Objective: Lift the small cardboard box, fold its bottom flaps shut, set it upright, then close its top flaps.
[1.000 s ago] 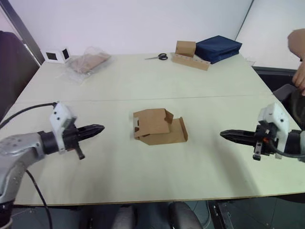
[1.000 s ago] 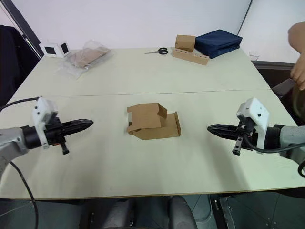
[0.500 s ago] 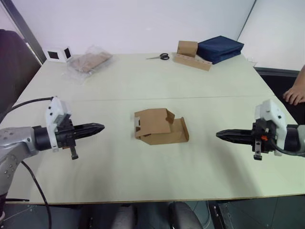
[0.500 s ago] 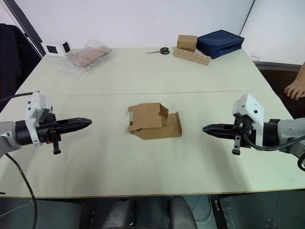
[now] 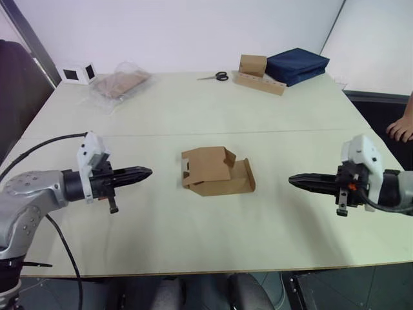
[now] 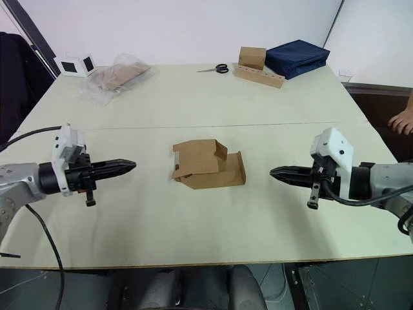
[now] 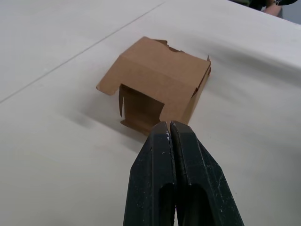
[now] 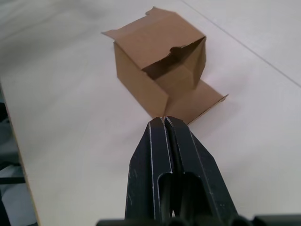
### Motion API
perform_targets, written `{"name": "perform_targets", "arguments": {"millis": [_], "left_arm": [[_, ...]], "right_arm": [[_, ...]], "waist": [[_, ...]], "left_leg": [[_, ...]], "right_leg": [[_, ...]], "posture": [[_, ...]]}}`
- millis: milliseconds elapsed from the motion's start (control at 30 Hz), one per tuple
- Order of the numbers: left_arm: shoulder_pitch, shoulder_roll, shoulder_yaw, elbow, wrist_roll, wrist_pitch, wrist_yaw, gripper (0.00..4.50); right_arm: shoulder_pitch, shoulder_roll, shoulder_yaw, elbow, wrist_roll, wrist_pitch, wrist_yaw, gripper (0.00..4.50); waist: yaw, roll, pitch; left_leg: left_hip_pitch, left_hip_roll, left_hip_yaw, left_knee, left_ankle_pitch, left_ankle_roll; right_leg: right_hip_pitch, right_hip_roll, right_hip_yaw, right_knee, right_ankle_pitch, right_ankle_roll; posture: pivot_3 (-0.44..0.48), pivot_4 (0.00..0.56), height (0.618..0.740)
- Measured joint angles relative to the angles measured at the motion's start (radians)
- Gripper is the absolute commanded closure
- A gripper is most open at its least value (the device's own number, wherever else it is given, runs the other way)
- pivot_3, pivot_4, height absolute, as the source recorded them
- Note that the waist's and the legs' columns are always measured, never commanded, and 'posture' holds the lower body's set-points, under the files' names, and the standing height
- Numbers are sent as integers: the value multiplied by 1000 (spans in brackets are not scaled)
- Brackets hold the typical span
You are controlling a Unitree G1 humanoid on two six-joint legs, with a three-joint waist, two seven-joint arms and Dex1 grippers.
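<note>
The small cardboard box (image 5: 216, 172) lies on its side in the middle of the pale table (image 5: 193, 116), flaps splayed open at both ends, one long flap flat on the table toward my right. It also shows in the left wrist view as the box (image 7: 157, 80) and in the right wrist view as the box (image 8: 157, 56). My left gripper (image 5: 147, 172) is shut, hovering left of the box and pointing at it, a short gap away. My right gripper (image 5: 293, 180) is shut too, level with the box on its right, further off.
At the table's far edge stand a brown box with a hole-punched strip (image 5: 258, 74), scissors (image 5: 214, 77), a navy bag (image 5: 297, 64), a clear plastic bag (image 5: 119, 84) and a white cube (image 5: 77, 72). A person's hand (image 5: 401, 129) is at the right edge.
Both grippers have moved in toward the box, the left more than the right. The person's hand has dropped lower at the right edge. The box has stayed where it was.
</note>
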Motion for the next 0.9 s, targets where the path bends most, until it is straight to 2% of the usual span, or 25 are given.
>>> {"name": "perform_targets", "arguments": {"millis": [167,200,267,300,433,467,500,533,567,733,900], "left_arm": [[-17,-6,-7,25,-22,45,6,4440],[-30,-17,-8,33,-34,67,15,4226],[-52,-35,-15,46,-62,116,36,3711],[-71,-53,-17,61,-85,157,53,3181],[-137,-101,-20,139,-201,321,86,1689],[-176,-116,-34,178,-222,362,86,1192],[-205,-135,-44,208,-234,388,87,1045],[-256,-173,-54,271,-252,430,89,448],[-295,-200,-66,324,-255,456,93,61],[-426,-296,-114,538,-242,520,94,61],[-524,-357,-192,756,-154,504,40,61]], "right_arm": [[-3,24,0,-18,4,3,-37,4500],[-2,40,0,-26,10,7,-52,4500],[7,55,5,-56,17,9,-74,4500],[19,63,6,-69,17,7,-83,4500],[37,96,18,-100,17,5,-125,4500],[39,110,23,-105,16,4,-142,4500],[38,121,31,-108,15,2,-154,4500],[40,135,43,-120,16,1,-170,4500],[39,149,51,-133,17,0,-181,4500],[53,174,78,-181,9,-18,-234,4500],[76,199,80,-247,17,-16,-304,4500]], "waist": [[0,0,0],[0,0,0],[2,0,0],[3,0,0],[0,-1,0],[0,-1,0],[1,-1,0],[4,-1,0],[4,-1,0],[-1,-1,0],[-3,-1,0]], "left_leg": [[0,0,0,0,0,0],[0,0,0,0,0,0],[0,0,0,0,0,0],[0,0,-1,1,0,0],[-1,0,-1,2,0,0],[0,0,-1,2,0,0],[0,0,-1,2,0,0],[0,-1,-1,2,0,0],[-1,-1,-1,3,0,0],[-2,-1,-1,3,0,0],[-2,-1,-1,2,0,0]], "right_leg": [[0,0,0,0,0,0],[0,0,0,0,0,0],[0,0,0,0,0,0],[0,0,0,0,0,0],[0,0,0,1,0,0],[0,0,0,1,0,0],[0,0,-1,2,0,0],[0,0,-1,2,0,0],[0,0,-1,2,0,0],[-1,0,-1,2,0,0],[-2,0,-1,2,0,0]], "posture": [[0,150,740],[0,150,740],[0,150,740],[0,150,740],[0,150,740],[0,150,740],[0,150,740],[0,150,740],[0,150,740],[0,150,740],[0,150,740]]}}
